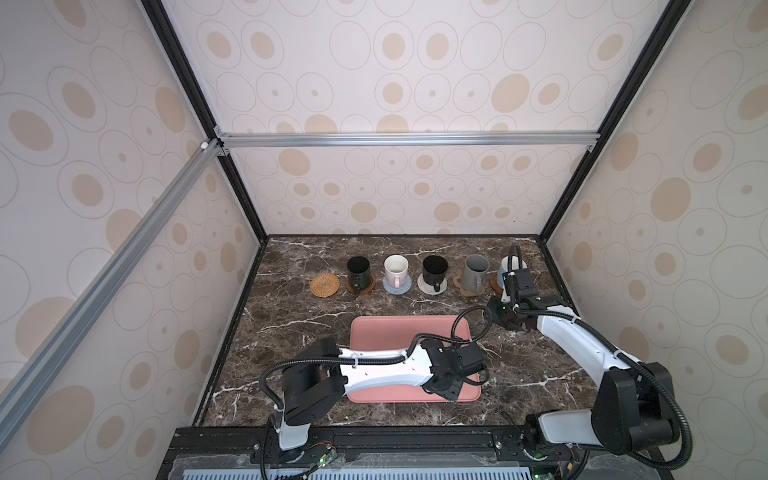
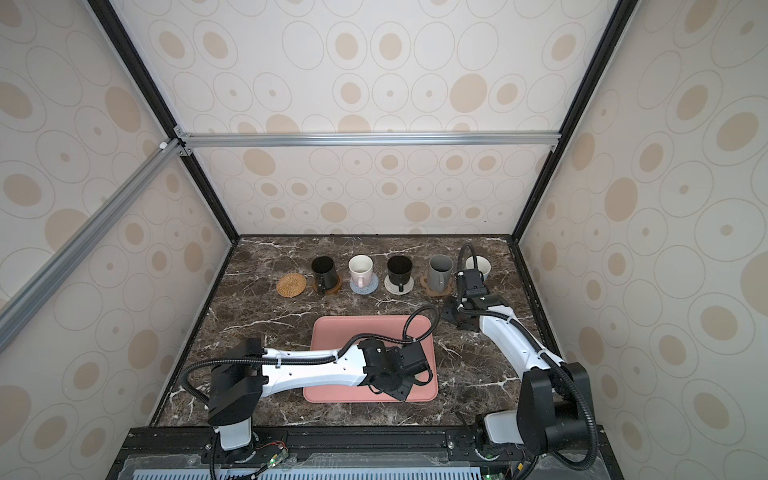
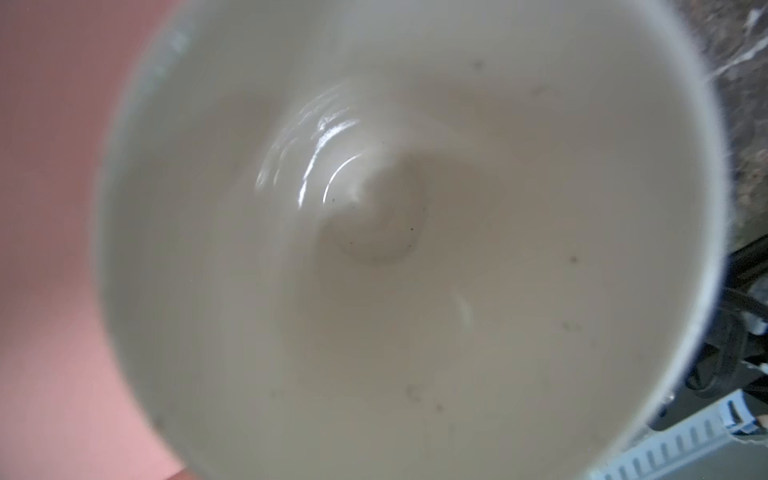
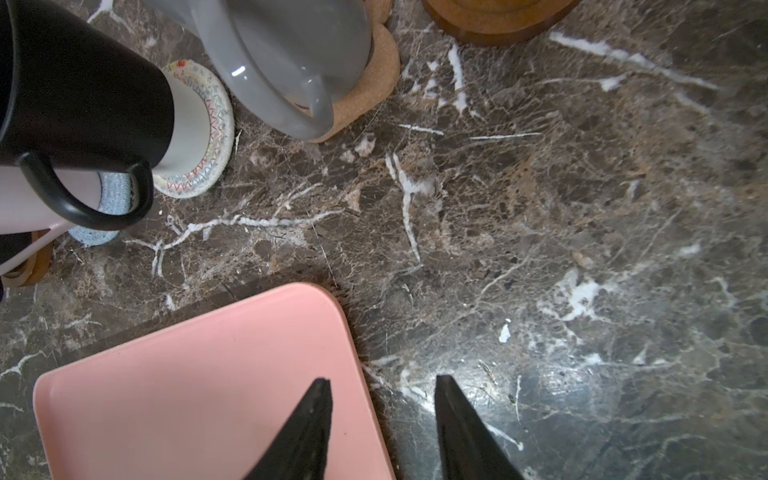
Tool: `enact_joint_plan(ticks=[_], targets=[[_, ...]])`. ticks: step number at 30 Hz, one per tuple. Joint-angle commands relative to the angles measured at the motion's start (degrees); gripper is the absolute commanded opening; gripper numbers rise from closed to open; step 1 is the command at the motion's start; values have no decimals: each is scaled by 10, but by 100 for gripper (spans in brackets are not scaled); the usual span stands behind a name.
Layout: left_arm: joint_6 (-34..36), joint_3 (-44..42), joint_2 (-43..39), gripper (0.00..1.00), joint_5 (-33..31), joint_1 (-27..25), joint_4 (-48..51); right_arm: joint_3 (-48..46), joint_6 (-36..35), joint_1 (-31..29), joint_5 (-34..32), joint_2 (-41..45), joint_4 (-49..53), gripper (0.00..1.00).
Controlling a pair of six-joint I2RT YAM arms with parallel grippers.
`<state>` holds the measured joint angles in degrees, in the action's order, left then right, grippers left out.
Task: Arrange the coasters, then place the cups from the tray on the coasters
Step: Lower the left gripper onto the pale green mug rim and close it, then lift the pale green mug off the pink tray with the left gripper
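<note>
Mug [image 3: 395,249] under the left gripper [image 1: 448,384]: only its glossy white inside shows, blurred, in the wrist view. Both top views hide it, at the pink tray's [image 1: 390,332] near right corner. Whether those jaws grip it I cannot tell. The right gripper [image 4: 382,379] stands parted and empty beside the tray's far corner, over marble [image 4: 582,208]. Five mugs [image 1: 395,268] sit on coasters [image 1: 397,286] behind, the light blue one [image 1: 505,266] half hidden. The woven rattan coaster [image 1: 324,284] lies bare.
</note>
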<state>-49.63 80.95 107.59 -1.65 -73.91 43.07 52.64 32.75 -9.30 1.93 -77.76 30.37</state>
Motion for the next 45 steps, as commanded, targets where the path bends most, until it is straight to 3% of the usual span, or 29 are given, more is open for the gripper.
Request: enact_joint_plan(ticks=[1, 15, 29, 45], targets=[[12, 21, -2, 32, -28, -5, 29, -4, 3, 5, -4, 11, 4, 44], [13, 7, -14, 16, -49, -6, 15, -2, 6, 5, -9, 13, 15, 44], [-28, -43, -72, 13, -92, -2, -7, 9, -4, 5, -7, 16, 43, 44], [-21, -158, -199, 13, -87, 99, -42, 23, 0, 5, -16, 23, 87, 44]])
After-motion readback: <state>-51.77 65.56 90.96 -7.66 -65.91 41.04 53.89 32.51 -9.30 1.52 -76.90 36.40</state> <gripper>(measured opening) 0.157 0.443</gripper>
